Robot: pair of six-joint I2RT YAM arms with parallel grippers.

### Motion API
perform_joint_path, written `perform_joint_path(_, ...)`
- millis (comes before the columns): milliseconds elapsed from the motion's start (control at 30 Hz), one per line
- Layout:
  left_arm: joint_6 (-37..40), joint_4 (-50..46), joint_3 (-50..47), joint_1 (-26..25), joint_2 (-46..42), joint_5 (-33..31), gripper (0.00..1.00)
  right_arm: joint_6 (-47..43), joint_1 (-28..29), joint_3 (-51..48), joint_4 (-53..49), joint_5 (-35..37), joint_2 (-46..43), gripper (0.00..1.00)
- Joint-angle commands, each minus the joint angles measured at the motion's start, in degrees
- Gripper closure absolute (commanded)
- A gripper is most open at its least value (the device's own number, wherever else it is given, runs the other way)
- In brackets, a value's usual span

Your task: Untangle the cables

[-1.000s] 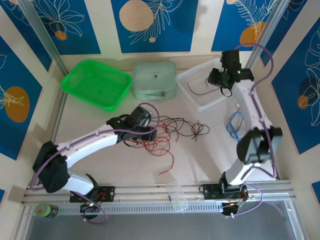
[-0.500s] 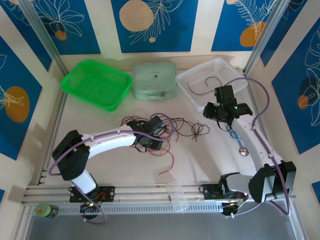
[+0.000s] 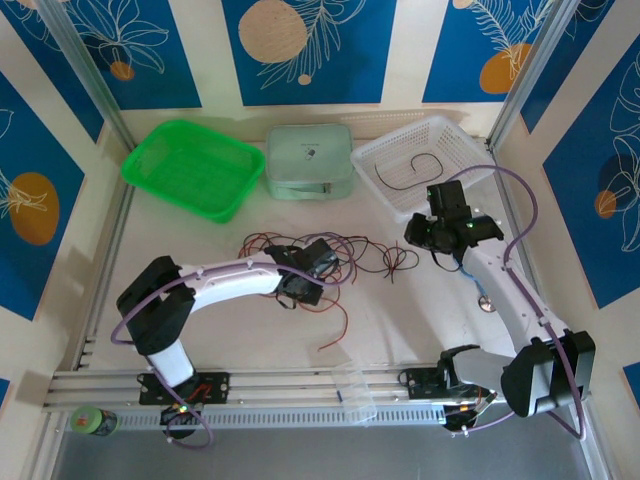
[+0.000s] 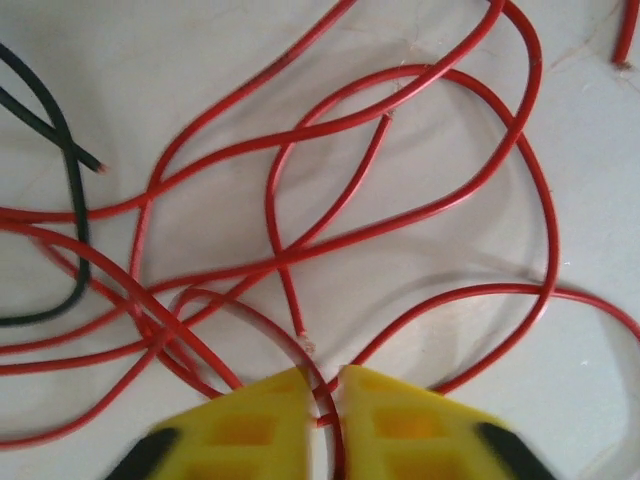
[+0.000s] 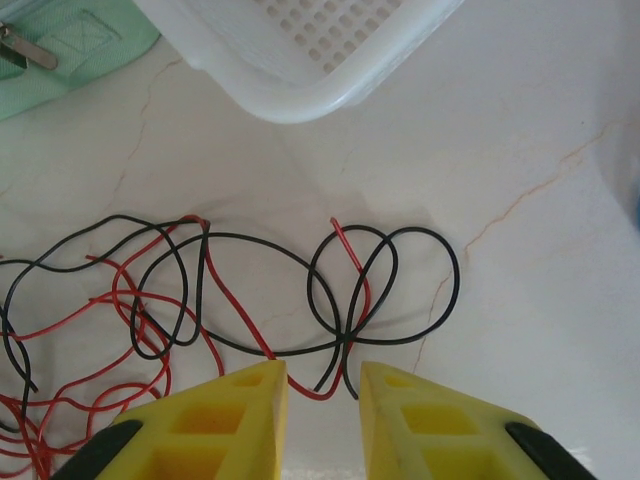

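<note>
The cables (image 3: 345, 252) are thin red and black strands lying tangled mid-table. My left gripper (image 3: 300, 287) is down in the tangle's left part. In the left wrist view the left gripper (image 4: 323, 376) is shut on a red cable (image 4: 400, 205), and a black cable (image 4: 62, 190) curves at the left. A small knot (image 3: 397, 260) lies just left of my right gripper (image 3: 420, 237). In the right wrist view the right gripper (image 5: 322, 370) is open, with the loose ends of the black and red loops (image 5: 385, 290) lying on the table well below its fingers, unpinched.
A white basket (image 3: 378, 186) at the back right holds one black cable (image 3: 415, 165). A mint pouch (image 3: 310, 160) and a green tray (image 3: 128, 170) stand at the back. A light blue stethoscope (image 3: 466, 266) lies by the right arm. A clear cup (image 3: 355, 390) sits on the front rail.
The left gripper came down into the tangle and closed on a red cable. The right arm came down from the white basket toward the small knot, its jaws narrowing a little.
</note>
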Motion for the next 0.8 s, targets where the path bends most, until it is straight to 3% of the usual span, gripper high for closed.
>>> perform_joint_path(0,-0.11,-1.44,2.46,-0.37,-1.47,-4.2,1.0,1.7,1.3,-1.23,0.07,-1.39,-1.54,0.76)
perform_joint_path(200,3.59,-8.91,11.09,-0.37,-6.57,-7.18,1.0,3.9,7.11,-3.9,0.94,-5.36,-2.65,0.77)
perform_joint_path(367,6.13,-15.1,17.87,-0.21,-11.27,-9.03,1.0,11.09,12.43,-8.2,8.95,-17.98,-0.83,0.73)
perform_joint_path(467,6.76,-17.63,20.52,-0.08,-12.88,-9.73,1.0,19.86,14.11,-11.56,19.18,-24.56,3.57,0.65)
perform_joint_path(567,7.0,-18.52,22.35,-0.04,-14.16,-10.35,1.0,27.34,15.62,-12.11,26.44,-26.55,9.32,0.56)
perform_joint_path(767,8.48,-18.76,26.48,0.24,-18.07,-12.07,1.0,31.02,20.43,-6.1,29.84,-26.91,22.73,0.54)
